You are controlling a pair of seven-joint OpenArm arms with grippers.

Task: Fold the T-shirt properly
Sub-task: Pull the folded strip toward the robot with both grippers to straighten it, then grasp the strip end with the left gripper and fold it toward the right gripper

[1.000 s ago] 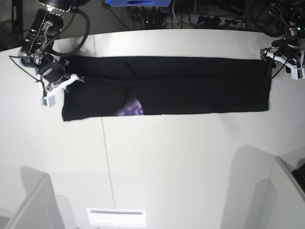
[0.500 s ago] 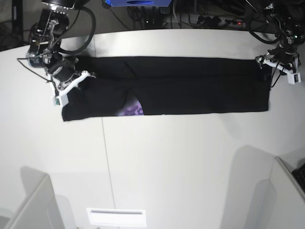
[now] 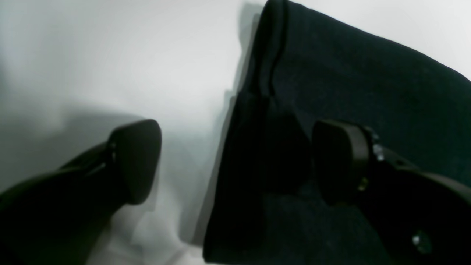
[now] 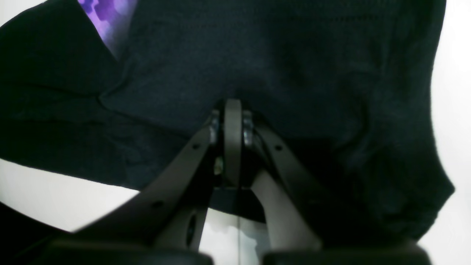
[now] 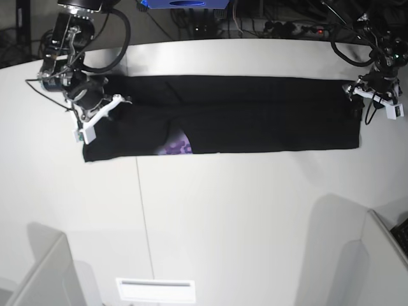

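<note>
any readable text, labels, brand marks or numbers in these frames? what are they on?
None readable.
T-shirt: the purple graphic shows as a pattern only, mostly hidden under a fold; no letters can be made out.
White plate at the table's near edge: one dark bar, no legible text.
Blue item behind the table: too small and cut off to read.

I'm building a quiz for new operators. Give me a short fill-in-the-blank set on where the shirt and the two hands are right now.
1. The T-shirt lies folded into a long band on the ____ table.
2. The left hand straddles the shirt's end edge with its jaws ____.
3. The right hand, over the shirt's other end, has its jaws ____.
4. The graphic peeking out along the band's near edge is ____.

Missing words: white; open; shut; purple
</note>
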